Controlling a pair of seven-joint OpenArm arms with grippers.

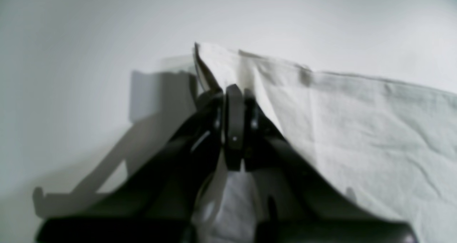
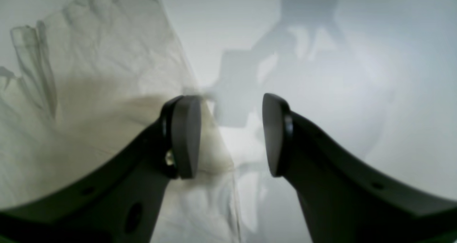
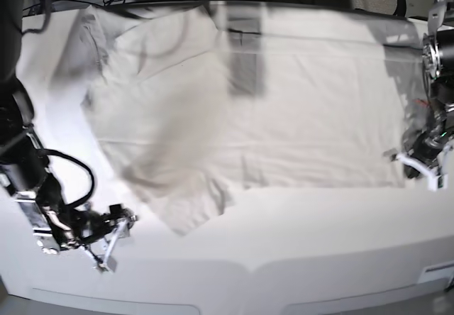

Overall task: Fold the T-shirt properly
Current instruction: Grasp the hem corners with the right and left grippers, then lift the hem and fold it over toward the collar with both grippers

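T-shirt [image 3: 284, 109] spread on white table [image 3: 284, 237], left claw [image 1: 234, 93] clamped on its hem (corner lifted), right claw [image 2: 232, 134] apart

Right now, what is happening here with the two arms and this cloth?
A two-armed robot is folding a pale T-shirt spread on a white table. The left gripper is shut on an edge of the T-shirt. The right gripper is open, with one finger beside the cloth's edge and nothing between its jaws. In the base view the shirt looks crumpled and partly turned over on the side nearer the right arm.
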